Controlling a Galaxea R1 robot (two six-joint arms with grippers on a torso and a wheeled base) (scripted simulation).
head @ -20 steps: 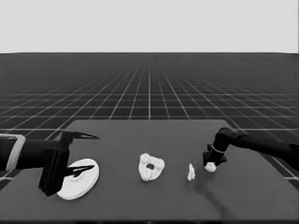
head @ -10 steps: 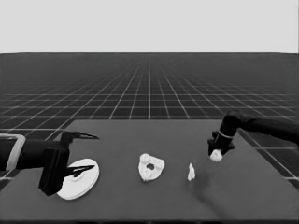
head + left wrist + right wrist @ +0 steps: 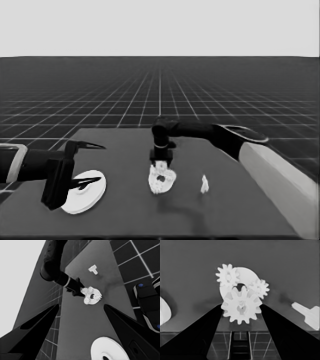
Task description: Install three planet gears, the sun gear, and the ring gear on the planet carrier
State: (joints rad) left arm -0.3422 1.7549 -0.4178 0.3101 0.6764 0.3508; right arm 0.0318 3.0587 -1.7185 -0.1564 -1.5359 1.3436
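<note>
dark table [image 3: 125, 220] mid-span: the right gripper [image 3: 240, 315], pinching the sun gear [image 3: 241, 306], hangs directly above the smaller round part [image 3: 161, 180], which carries three gears; left gripper [image 3: 92, 165] idles spread over the larger round part [image 3: 82, 192].

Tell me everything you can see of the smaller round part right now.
The smaller white flat round part lies at the table's middle, smooth and matte like plastic, with a dark hole at its centre. Three small white toothed gears already sit on its face, at the rim. The right gripper hovers directly over it, its jaws holding a fourth white toothed gear above the part's near edge; whether that gear touches the part yet cannot be told. The larger round part lies apart, towards the table's left end.
</note>
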